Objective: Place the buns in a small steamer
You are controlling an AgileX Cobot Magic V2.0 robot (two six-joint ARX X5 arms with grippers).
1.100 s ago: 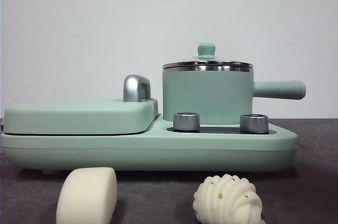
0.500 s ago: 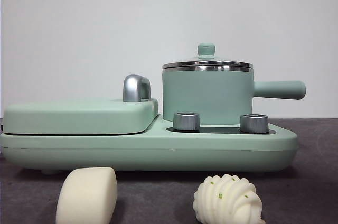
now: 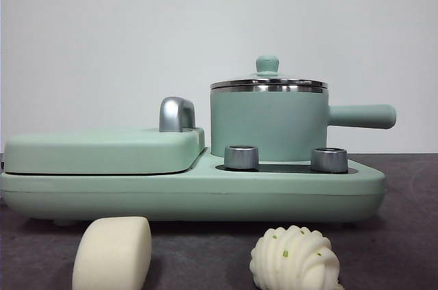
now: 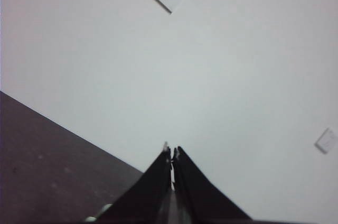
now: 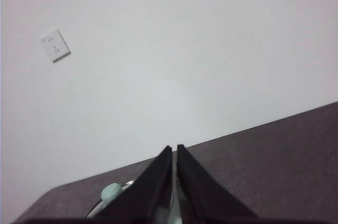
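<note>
above mint-green cylindrical steamer pot (image 3: 267, 124): open air | pot mouth: closed by green-knobbed glass lid (image 3: 267, 75) | right: straight side handle (image 3: 361, 116) juts out | near: smooth loaf bun (image 3: 113, 252), ridged flecked bun (image 3: 294, 258) well apart on dark bench (image 3: 404, 235), gap between

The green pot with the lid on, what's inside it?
You can't tell. The small steamer has solid green walls, and its glass lid is seen edge-on, so the inside is hidden. Both buns, the smooth one and the ridged one, lie outside on the table.
</note>
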